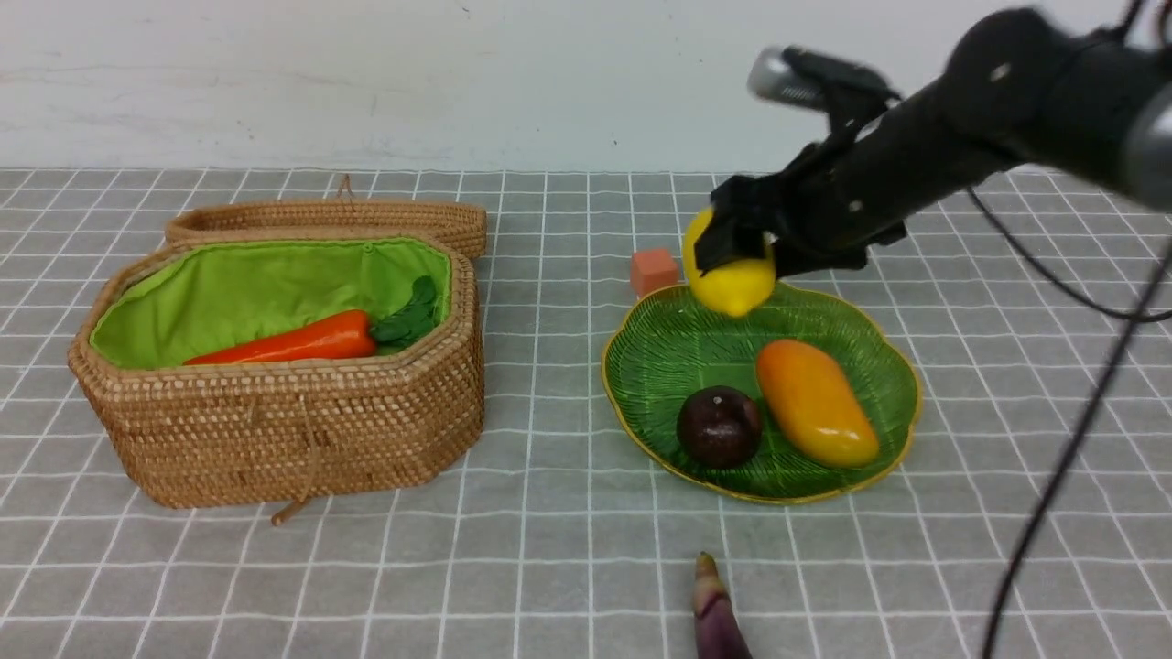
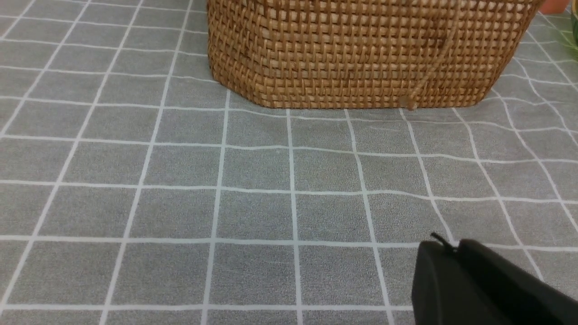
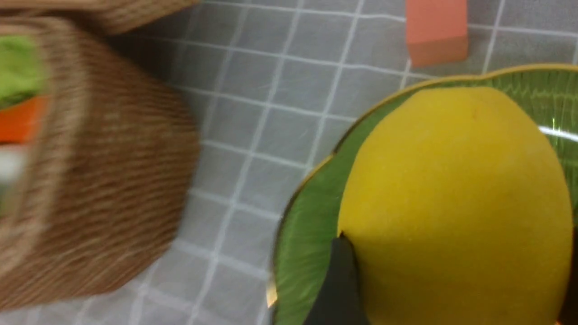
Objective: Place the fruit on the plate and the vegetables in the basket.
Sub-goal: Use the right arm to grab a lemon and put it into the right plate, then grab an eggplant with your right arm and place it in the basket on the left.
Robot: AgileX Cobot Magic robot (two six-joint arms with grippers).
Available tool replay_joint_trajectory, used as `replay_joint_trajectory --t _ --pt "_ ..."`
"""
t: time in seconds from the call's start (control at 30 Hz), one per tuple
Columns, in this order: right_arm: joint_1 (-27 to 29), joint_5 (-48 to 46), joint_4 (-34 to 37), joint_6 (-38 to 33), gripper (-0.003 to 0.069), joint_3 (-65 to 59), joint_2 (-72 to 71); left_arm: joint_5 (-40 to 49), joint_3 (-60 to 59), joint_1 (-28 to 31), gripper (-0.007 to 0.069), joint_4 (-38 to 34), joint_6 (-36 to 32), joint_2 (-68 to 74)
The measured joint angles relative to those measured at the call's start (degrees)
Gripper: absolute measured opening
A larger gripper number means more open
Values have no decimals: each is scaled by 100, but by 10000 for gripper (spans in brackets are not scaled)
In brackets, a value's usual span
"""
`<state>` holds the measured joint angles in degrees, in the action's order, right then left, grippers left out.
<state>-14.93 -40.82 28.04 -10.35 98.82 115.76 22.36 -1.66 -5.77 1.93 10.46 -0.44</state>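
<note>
**A:** what's the right wrist cam showing rn?

**B:** mostly lemon [image 3: 456, 203] lol. The right gripper [image 3: 454, 289] has it, with one black finger [image 3: 339, 280] pressed on its side and the green plate [image 3: 307, 234] underneath.

**A:** anything else?

**B:** an orange cube [image 3: 435, 27] sits just past the plate's far rim on the grey grid cloth [image 3: 280, 135]. Off to the left there's a blurry wicker basket [image 3: 113, 180] with a bit of carrot [image 3: 20, 124] inside.
</note>
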Motion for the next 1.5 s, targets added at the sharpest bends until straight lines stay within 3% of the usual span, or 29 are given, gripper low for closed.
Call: replay_joint_trajectory --t 0.23,0.3,0.4,0.5,0.8,1.03,1.1,1.23,1.5 --pt "0 248 -16 0 555 33 562 0 0 0 47 0 0 0" --pt "0 250 -10 0 575 33 596 0 0 0 49 0 0 0" --pt "0 149 -10 45 668 39 563 0 0 0 50 0 0 0" --pt "0 -87 -111 228 679 39 431 0 0 0 52 0 0 0" --pt "-236 -1442 -1183 1327 588 -290 -1178 0 0 0 62 0 0 0" --pt "-1382 -1356 -1400 1563 536 -2028 -2543 0 0 0 65 13 0 0" --pt "-1916 -1082 -1458 1588 532 -2807 -2757 0 0 0 65 13 0 0" --pt "-2347 -327 -1543 1723 531 -3948 -2753 0 0 0 70 13 0 0" --pt "-2403 1193 -1526 2062 531 -4904 -2300 0 0 0 77 13 0 0"
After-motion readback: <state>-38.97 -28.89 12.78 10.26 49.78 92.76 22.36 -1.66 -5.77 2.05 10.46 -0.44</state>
